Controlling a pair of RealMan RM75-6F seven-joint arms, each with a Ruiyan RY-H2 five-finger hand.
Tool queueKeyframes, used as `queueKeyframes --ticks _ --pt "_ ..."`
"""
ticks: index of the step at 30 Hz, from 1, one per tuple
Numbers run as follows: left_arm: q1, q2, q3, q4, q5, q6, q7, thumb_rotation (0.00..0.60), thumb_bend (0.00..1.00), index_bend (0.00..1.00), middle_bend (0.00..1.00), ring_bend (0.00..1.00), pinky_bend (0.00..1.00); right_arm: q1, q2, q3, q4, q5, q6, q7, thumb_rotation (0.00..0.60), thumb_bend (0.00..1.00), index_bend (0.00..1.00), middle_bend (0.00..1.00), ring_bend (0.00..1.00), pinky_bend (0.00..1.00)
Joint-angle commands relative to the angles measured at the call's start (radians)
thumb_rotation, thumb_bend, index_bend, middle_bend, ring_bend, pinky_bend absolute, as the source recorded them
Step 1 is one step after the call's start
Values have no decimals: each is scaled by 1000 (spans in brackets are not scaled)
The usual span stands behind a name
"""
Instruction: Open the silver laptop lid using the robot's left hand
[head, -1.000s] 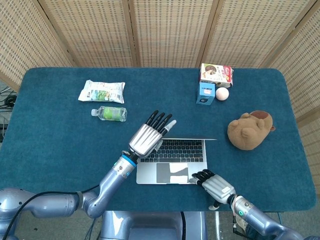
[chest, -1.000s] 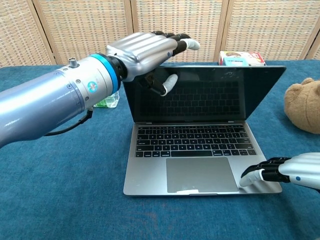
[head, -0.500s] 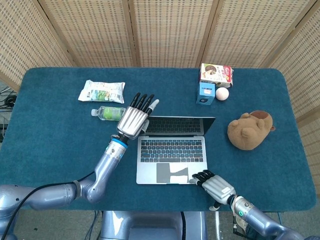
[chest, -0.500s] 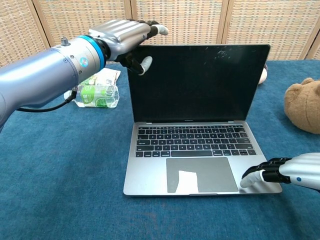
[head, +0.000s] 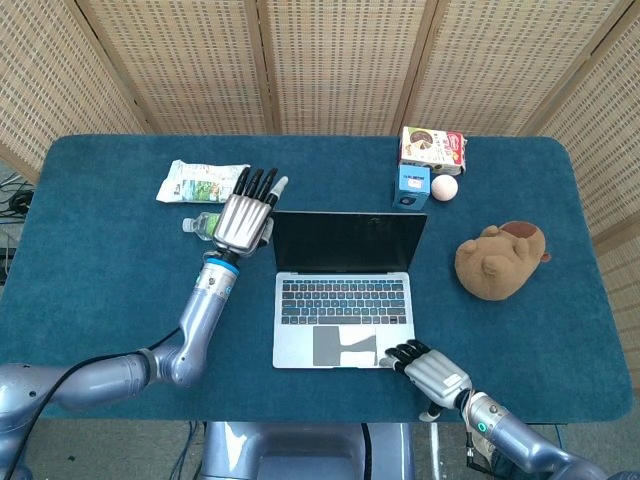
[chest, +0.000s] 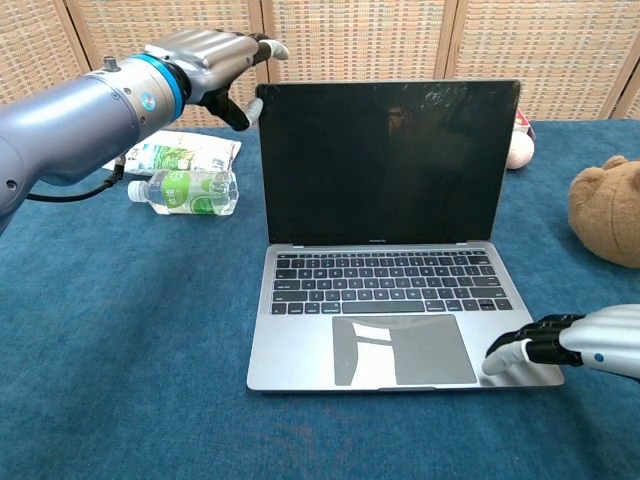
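Head view: silver laptop (head: 345, 290) in middle of blue table (head: 100, 260), lid upright, screen dark. Left hand (head: 243, 215) beside lid's upper left corner, fingers extended, grasping nothing. Right hand (head: 428, 367) with fingertips pressing on base's front right corner.

Chest view: left hand (chest: 205, 60) released, thumb near lid edge; contact unclear. Right hand (chest: 570, 343) resting on palm rest, holding nothing.

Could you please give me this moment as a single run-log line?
task: open lid | laptop: lid open, screen dark | left hand: at lid's top-left corner | right hand: fingertips on front-right palm rest
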Motion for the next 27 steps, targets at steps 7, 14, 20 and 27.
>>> queueKeyframes --ticks 7,14,20,27 --pt "21 78 1 -119 -16 -5 -62 536 612 3 0 0 0 -13 26 7 -34 -29 65 9 600 53 118 90 0 0" --pt "105 197 43 -316 98 25 -195 537 611 0 0 0 0 -45 96 16 -79 -69 165 17 600 53 118 90 0 0" --pt "243 327 135 -446 264 121 -335 536 606 0 0 0 0 -124 173 37 -86 -60 327 57 600 53 118 90 0 0" --pt "455 487 293 -464 453 279 -518 534 598 0 0 0 0 -237 207 86 -30 10 526 108 600 53 119 90 0 0"
